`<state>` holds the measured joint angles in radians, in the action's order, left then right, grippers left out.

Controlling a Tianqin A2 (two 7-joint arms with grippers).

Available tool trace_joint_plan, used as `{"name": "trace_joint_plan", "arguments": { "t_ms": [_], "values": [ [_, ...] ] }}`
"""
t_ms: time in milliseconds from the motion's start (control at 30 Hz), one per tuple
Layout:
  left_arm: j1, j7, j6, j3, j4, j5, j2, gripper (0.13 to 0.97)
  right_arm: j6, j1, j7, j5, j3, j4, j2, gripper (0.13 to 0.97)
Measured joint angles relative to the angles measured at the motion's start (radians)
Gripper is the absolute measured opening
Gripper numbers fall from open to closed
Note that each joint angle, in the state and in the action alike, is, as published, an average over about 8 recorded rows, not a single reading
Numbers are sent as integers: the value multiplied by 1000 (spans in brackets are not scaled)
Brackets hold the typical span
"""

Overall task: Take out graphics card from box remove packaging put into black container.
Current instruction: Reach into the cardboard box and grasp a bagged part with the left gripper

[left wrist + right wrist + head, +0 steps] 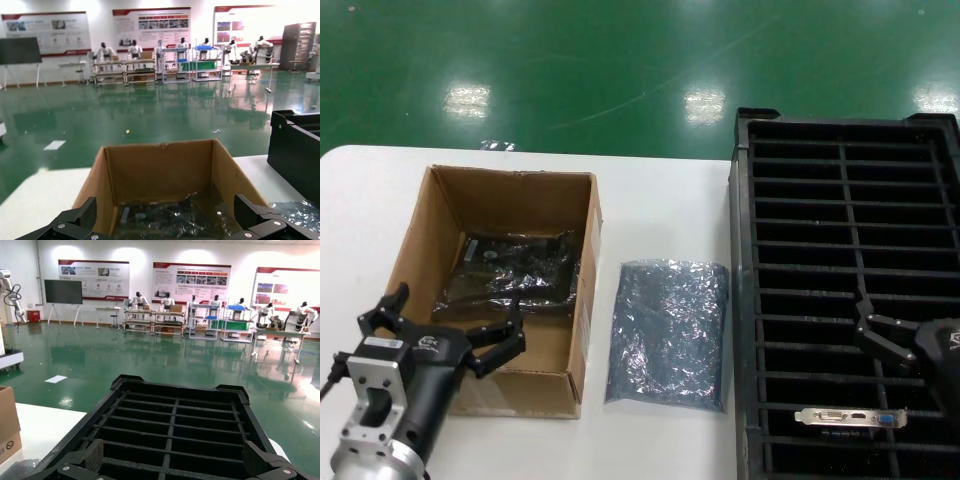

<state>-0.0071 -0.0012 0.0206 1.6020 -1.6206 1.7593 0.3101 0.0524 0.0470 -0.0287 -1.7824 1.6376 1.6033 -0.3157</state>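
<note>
Lying in box (pixel 440 215), bagged graphics card (pixel 510 272) just beyond left end effector (pixel 448 325), fingers apart.

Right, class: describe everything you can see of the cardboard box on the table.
The box is brown corrugated cardboard, rectangular, shallow and open-topped, upright on the white table. A small white label shows on its outer side facing the loose bag. Inside lies a dark graphics card in crinkled shiny packaging. The open left gripper hovers at its near edge.
</note>
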Motion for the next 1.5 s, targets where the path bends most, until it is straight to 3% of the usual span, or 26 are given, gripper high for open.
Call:
{"name": "trace_joint_plan", "arguments": {
  "t_ms": [167,367,533,700,867,1100,1267,1500],
  "values": [
    [-25,34,34,0,-10,-34,61,966,0,0,0,0,0,0,0,966],
    [-104,68,109,20,21,-165,194,966,0,0,0,0,0,0,0,966],
    [-215,62,221,68,88,-323,290,966,0,0,0,0,0,0,0,966],
    [-378,99,340,151,208,-447,330,966,0,0,0,0,0,0,0,966],
    [-550,192,435,248,370,-506,313,966,0,0,0,0,0,0,0,966],
    [-739,362,525,349,633,-508,238,966,0,0,0,0,0,0,0,966],
    [-844,511,545,380,837,-479,174,966,0,0,0,0,0,0,0,966],
    [-946,742,537,384,1071,-423,107,966,0,0,0,0,0,0,0,966]
  ]
}}
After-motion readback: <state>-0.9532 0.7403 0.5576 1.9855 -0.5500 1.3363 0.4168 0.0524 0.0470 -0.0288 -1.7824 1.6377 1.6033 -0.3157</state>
